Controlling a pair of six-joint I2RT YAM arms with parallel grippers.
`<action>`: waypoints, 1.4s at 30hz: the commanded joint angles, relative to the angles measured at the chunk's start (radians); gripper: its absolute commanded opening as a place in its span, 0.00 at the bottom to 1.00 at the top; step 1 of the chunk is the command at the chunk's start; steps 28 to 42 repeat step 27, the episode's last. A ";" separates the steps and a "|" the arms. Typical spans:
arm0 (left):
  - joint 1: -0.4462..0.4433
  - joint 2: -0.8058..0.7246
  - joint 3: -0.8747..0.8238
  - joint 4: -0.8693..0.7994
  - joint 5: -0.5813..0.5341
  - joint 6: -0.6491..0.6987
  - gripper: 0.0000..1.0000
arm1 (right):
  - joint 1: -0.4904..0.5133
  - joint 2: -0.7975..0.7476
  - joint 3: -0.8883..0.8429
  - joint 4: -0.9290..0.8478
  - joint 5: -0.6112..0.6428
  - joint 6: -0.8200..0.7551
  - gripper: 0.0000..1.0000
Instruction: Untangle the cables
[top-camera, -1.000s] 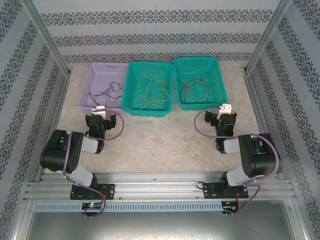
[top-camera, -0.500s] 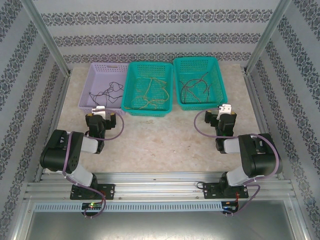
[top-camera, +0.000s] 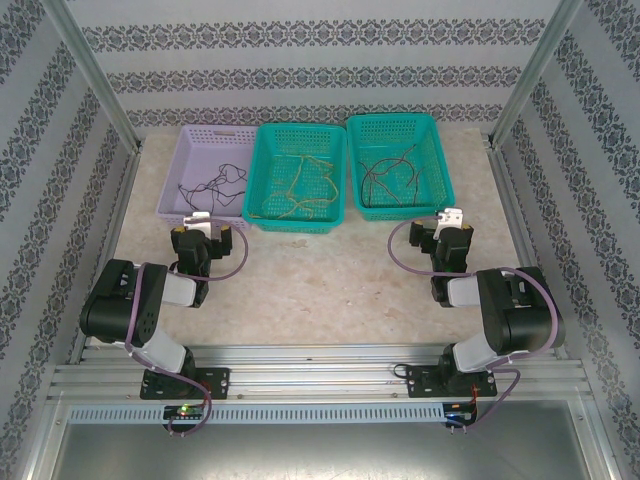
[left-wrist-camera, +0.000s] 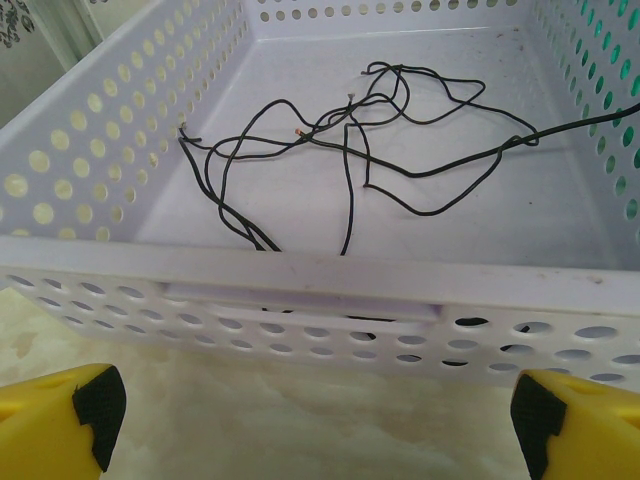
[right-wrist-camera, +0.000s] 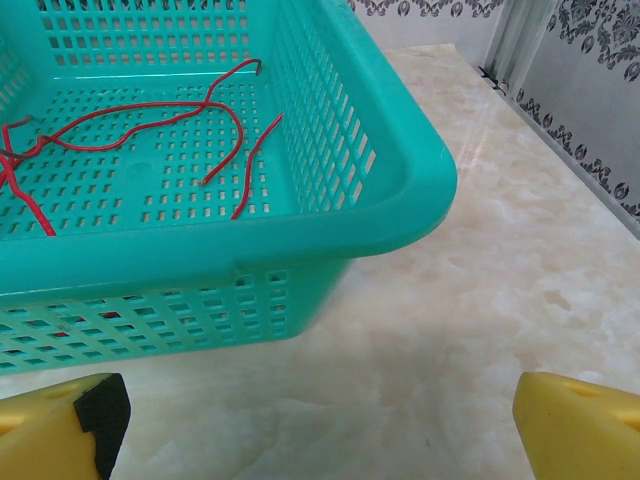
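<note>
The cables lie sorted by colour in three baskets at the back of the table. Black cables (top-camera: 222, 180) (left-wrist-camera: 345, 200) sit tangled in the lilac basket (top-camera: 186, 138) (left-wrist-camera: 300, 265). Yellow-olive cables (top-camera: 300, 190) lie in the middle teal basket (top-camera: 262, 160). Red and dark brown cables (top-camera: 385, 175) (right-wrist-camera: 150, 108) are in the right teal basket (top-camera: 440, 160) (right-wrist-camera: 250, 240). My left gripper (top-camera: 200, 222) (left-wrist-camera: 315, 420) stands open just in front of the lilac basket, nothing between its fingers. My right gripper (top-camera: 452, 217) (right-wrist-camera: 315, 425) is open and empty at the right teal basket's near right corner.
The baskets stand side by side, touching, along the back. Patterned walls and metal posts (top-camera: 95, 80) enclose the table on three sides. Bare marbled tabletop (top-camera: 320, 280) stretches between the two arms and in front of the baskets.
</note>
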 joint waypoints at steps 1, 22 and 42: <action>0.009 0.003 0.014 0.060 -0.011 -0.021 1.00 | -0.002 -0.006 0.019 0.004 -0.003 0.001 0.98; 0.009 0.004 0.016 0.057 -0.005 -0.019 1.00 | -0.002 -0.006 0.019 0.004 -0.001 0.001 0.98; 0.009 0.003 0.013 0.063 -0.004 -0.016 1.00 | -0.002 -0.006 0.020 0.004 -0.001 0.002 0.98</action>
